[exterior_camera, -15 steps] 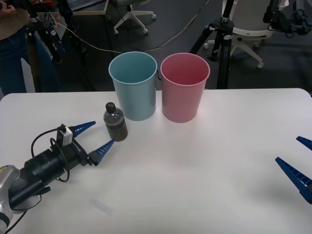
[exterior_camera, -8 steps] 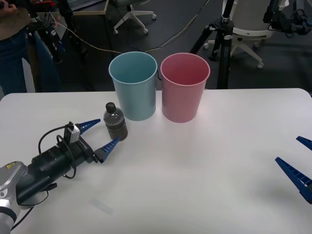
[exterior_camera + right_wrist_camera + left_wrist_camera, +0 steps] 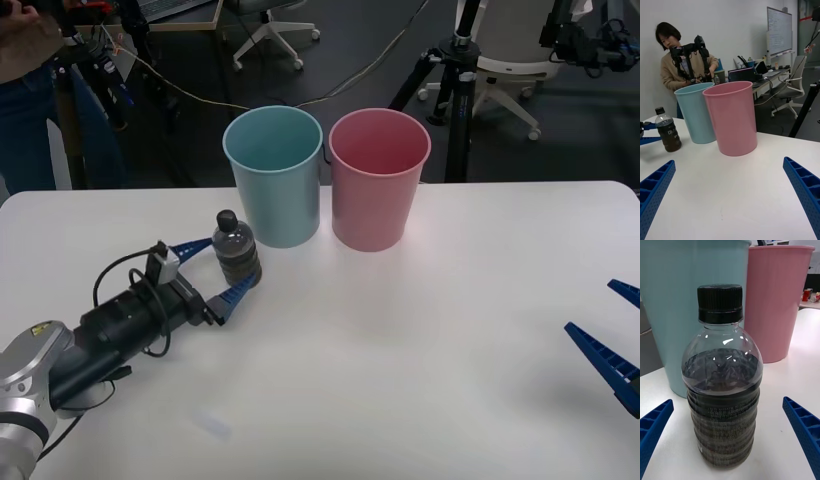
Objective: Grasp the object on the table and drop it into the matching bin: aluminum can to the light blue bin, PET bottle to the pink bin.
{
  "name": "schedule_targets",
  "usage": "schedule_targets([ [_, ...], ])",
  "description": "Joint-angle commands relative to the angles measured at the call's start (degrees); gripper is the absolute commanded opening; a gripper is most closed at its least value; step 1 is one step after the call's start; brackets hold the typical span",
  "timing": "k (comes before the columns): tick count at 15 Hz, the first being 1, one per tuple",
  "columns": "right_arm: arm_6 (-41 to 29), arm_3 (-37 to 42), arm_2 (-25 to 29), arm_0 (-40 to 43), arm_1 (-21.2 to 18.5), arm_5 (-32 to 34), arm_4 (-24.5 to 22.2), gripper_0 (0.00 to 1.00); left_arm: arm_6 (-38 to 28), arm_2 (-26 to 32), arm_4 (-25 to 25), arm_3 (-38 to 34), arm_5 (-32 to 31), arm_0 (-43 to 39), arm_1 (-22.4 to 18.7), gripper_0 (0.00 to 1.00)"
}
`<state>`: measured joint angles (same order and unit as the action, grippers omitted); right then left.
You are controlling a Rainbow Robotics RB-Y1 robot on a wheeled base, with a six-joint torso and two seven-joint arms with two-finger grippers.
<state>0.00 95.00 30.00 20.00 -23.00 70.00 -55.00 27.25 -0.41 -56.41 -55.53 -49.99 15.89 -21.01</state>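
The PET bottle (image 3: pixel 237 250), clear with a black cap and dark lower body, stands upright on the white table (image 3: pixel 420 360) just in front of the light blue bin (image 3: pixel 274 175). The pink bin (image 3: pixel 378 178) stands beside the blue one, to its right. My left gripper (image 3: pixel 231 262) is open, lying low over the table with one blue finger on each side of the bottle and a gap on both sides. In the left wrist view the bottle (image 3: pixel 722 390) stands centred between the open fingers (image 3: pixel 655 423). My right gripper (image 3: pixel 590 306) is open and idle at the table's right edge.
Both bins sit near the table's far edge. Behind it are a black tripod (image 3: pixel 455 90), office chairs (image 3: pixel 505 70) and a person at the far left. The right wrist view shows the pink bin (image 3: pixel 732 116), blue bin (image 3: pixel 694 112) and bottle (image 3: pixel 668 129).
My left arm has slid forward and to the right along the table, so its open fingers now straddle the bottle. The bottle, the bins and the right arm have not moved.
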Motion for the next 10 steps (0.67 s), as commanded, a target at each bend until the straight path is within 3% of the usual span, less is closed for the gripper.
schedule_targets([
  [1, 0.0, 0.0, 0.0, 0.0, 0.0, 0.0, 0.0, 1.00, 0.0, -1.6, 0.6, 0.0, 1.2, 0.7, 0.0, 1.00],
  [10, 0.0, 0.0, 0.0, 0.0, 0.0, 0.0, 0.0, 1.00, 0.0, -5.0, 2.5, 0.0, 5.2, 2.1, 0.0, 1.00],
])
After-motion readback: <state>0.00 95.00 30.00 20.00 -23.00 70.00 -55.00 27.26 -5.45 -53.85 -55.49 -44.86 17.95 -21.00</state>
